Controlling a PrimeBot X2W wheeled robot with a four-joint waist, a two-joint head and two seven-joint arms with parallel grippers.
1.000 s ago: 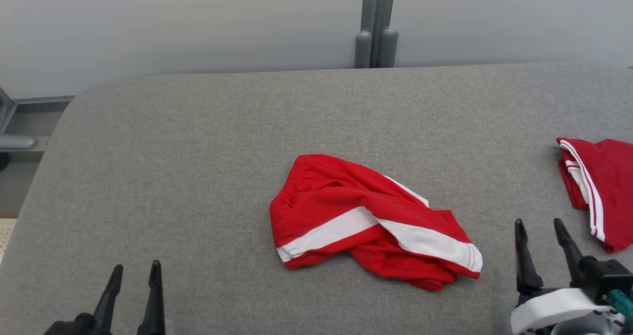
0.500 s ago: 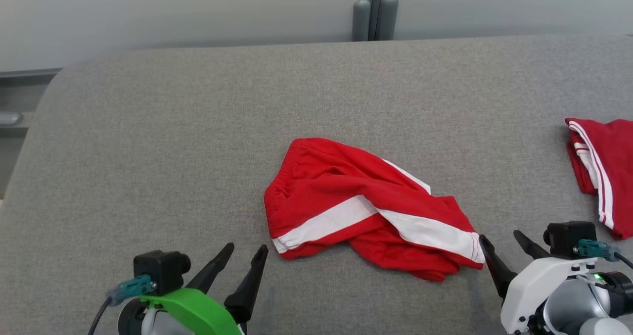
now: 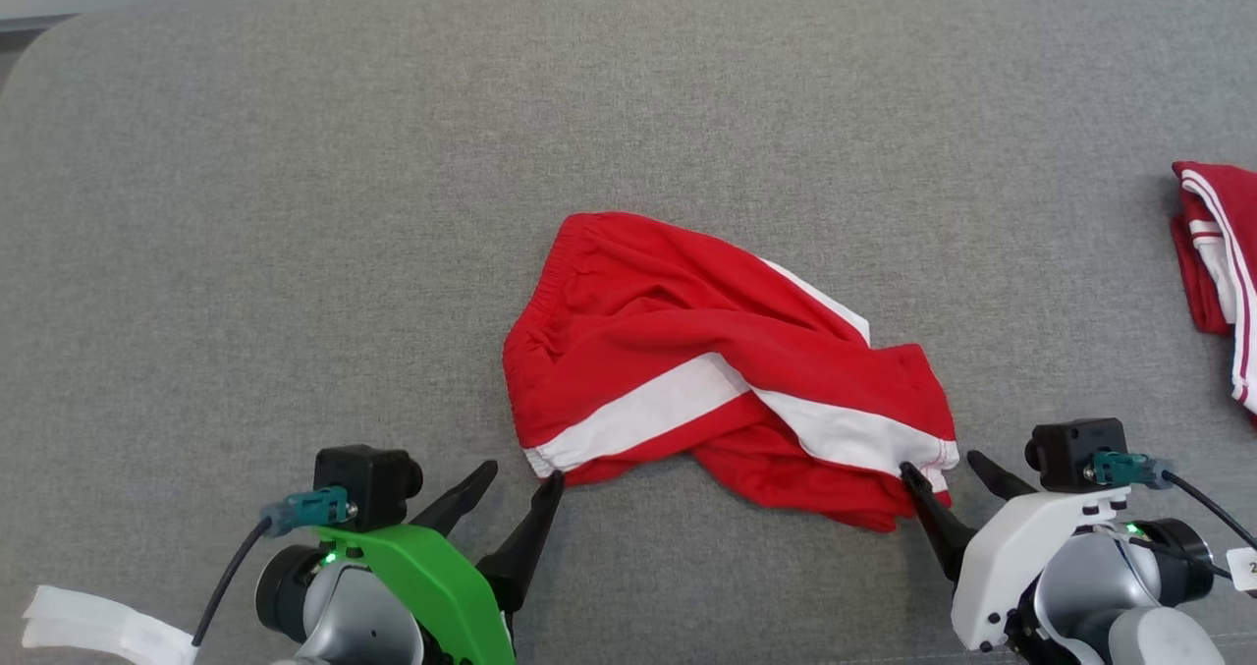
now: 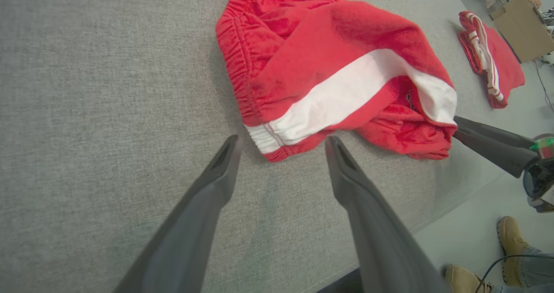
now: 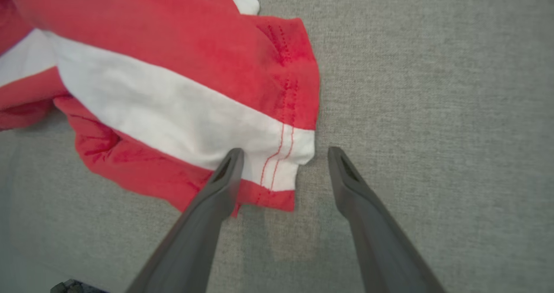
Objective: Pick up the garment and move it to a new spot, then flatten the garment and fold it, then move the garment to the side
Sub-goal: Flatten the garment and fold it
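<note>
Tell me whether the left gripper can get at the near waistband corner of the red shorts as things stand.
Probably yes. The left gripper is open and low over the grey padding, and the waistband corner of the red shorts lies right at its fingertips with nothing in between.

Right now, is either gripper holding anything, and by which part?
Nothing is held. Left gripper open at the waistband corner of the red shorts; right gripper open at a hem.
</note>
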